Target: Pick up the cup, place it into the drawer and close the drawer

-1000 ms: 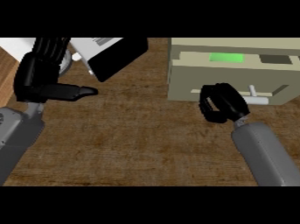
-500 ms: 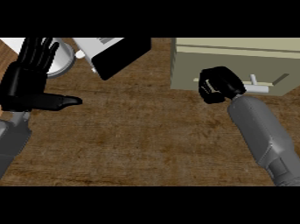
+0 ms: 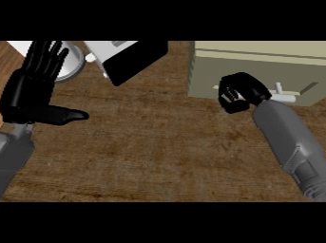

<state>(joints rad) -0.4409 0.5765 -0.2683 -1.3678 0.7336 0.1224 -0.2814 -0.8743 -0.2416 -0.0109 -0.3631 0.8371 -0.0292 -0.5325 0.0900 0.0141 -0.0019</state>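
Counter [image 3: 158, 161]: brown wood grain. Both grey forearms enter from the lower edge.

Left hand [image 3: 28, 95]: at the left edge, resting open, fingers straight and spread upward, thumb out to the side. Touches nothing.

Right hand [image 3: 239, 92]: fingers curled into a fist, set against the front of the beige drawer [image 3: 295, 76], covering the left end of its white handle [image 3: 286, 98]. Cannot tell whether the fingers wrap the handle.

Drawer front sits flush with its cabinet.

Cup: not visible, location cannot be told.

Far edge: a grey round dish [image 3: 72, 66] behind the left fingertips, and a black-and-white box [image 3: 134, 59] beside it.
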